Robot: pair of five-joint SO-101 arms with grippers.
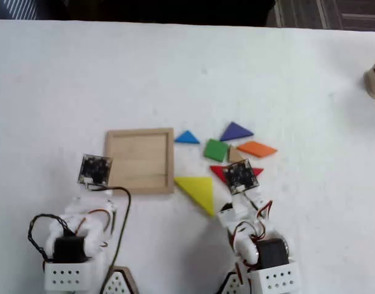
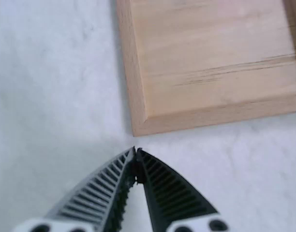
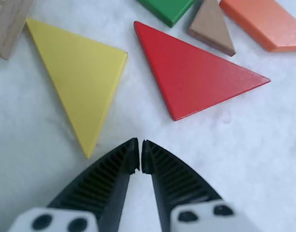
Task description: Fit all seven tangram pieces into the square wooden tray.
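Right gripper (image 3: 140,146), jaws closed and empty, is nearest the yellow triangle (image 3: 80,76) just beside the tray (image 1: 171,159); left gripper (image 2: 136,155) is likewise closed.

We are at a robotics bench: a white table (image 1: 175,73) holds two arms, each with loose wiring (image 1: 124,214) and a bare circuit board (image 1: 95,169).

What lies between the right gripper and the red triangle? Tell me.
Nothing but bare table. The right wrist view shows the right gripper, shut, just short of the red triangle, with no piece between.
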